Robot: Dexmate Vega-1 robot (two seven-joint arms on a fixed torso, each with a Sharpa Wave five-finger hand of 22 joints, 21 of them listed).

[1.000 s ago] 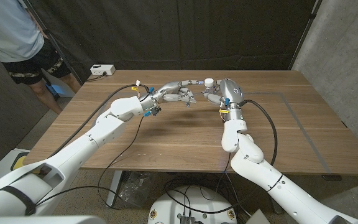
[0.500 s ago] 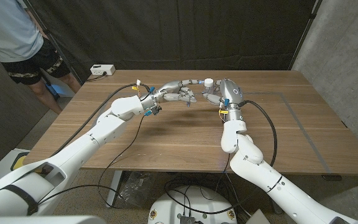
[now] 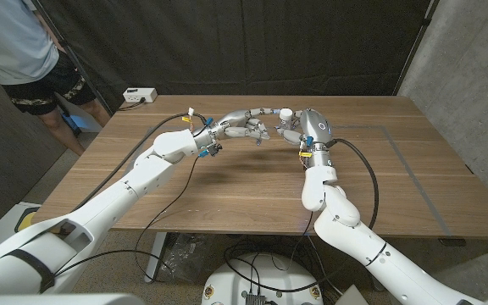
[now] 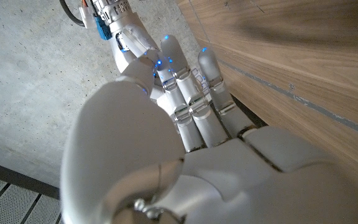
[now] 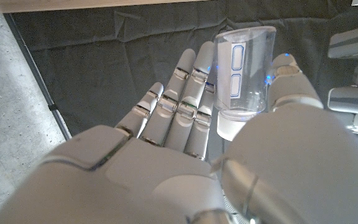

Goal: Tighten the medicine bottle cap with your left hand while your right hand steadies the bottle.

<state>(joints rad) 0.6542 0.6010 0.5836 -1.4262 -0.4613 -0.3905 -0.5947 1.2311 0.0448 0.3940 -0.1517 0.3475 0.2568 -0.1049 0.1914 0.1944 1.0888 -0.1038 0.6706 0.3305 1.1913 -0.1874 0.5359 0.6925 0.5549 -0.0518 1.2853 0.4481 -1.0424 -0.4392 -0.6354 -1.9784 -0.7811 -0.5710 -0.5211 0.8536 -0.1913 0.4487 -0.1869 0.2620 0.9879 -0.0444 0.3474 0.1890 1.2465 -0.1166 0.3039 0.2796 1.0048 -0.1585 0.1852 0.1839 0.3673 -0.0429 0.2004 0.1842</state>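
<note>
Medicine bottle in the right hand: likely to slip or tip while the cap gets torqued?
The medicine bottle looks like smooth clear plastic, so it may spin in the right hand. It appears empty, so probably light. It is a narrow cylinder and could roll if dropped.

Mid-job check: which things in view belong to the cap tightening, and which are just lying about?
In the job:
medicine bottle
cap
left hand reaching to the cap
right hand holding the bottle

Lying about:
white power strip at the table's far edge
</note>
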